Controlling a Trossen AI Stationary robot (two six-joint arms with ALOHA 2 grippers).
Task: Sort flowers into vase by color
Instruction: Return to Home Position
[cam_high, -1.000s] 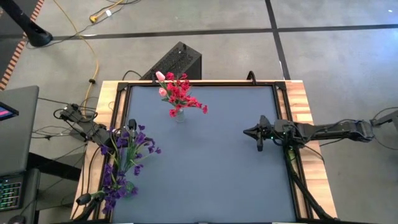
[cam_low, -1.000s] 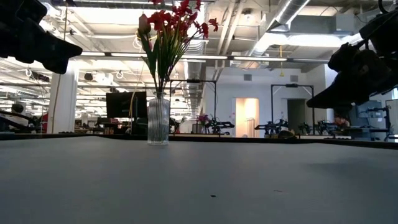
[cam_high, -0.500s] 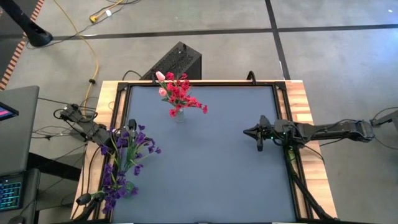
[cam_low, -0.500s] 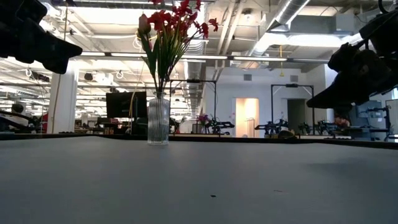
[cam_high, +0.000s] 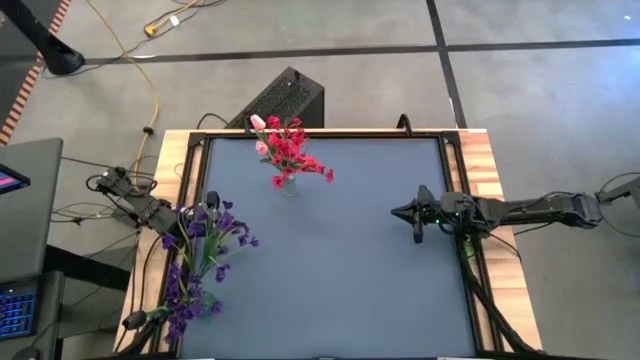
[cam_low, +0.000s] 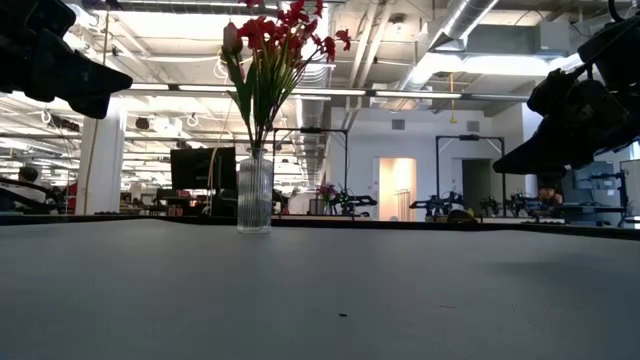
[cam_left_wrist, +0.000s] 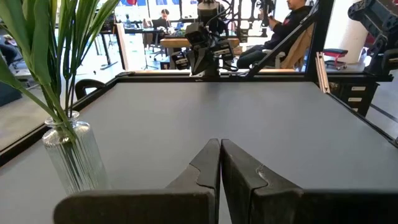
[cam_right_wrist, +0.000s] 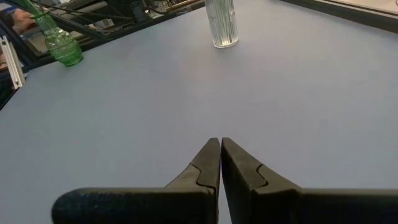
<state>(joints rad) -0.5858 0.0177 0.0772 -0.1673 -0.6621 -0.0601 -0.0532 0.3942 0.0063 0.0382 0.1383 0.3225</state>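
Note:
A clear ribbed vase (cam_high: 288, 186) stands at the table's far left of middle and holds red flowers (cam_high: 291, 150) and pink tulip buds (cam_high: 259, 124); in the low view the vase (cam_low: 254, 190) stands upright. A bunch of purple flowers (cam_high: 200, 250) stands at the table's left edge in a green vase (cam_right_wrist: 63, 51). My left gripper (cam_left_wrist: 220, 155) is shut and bare, hovering at the left edge beside the purple bunch (cam_high: 211, 205). My right gripper (cam_right_wrist: 220, 152) is shut and bare too, above the table's right side (cam_high: 400, 212), pointing toward the left.
A black frame (cam_high: 320, 135) runs round the grey table top. Cables and a laptop (cam_high: 25, 240) lie left of the table, a black box (cam_high: 282, 100) behind its far edge. A person sits beyond the table in the left wrist view (cam_left_wrist: 292, 25).

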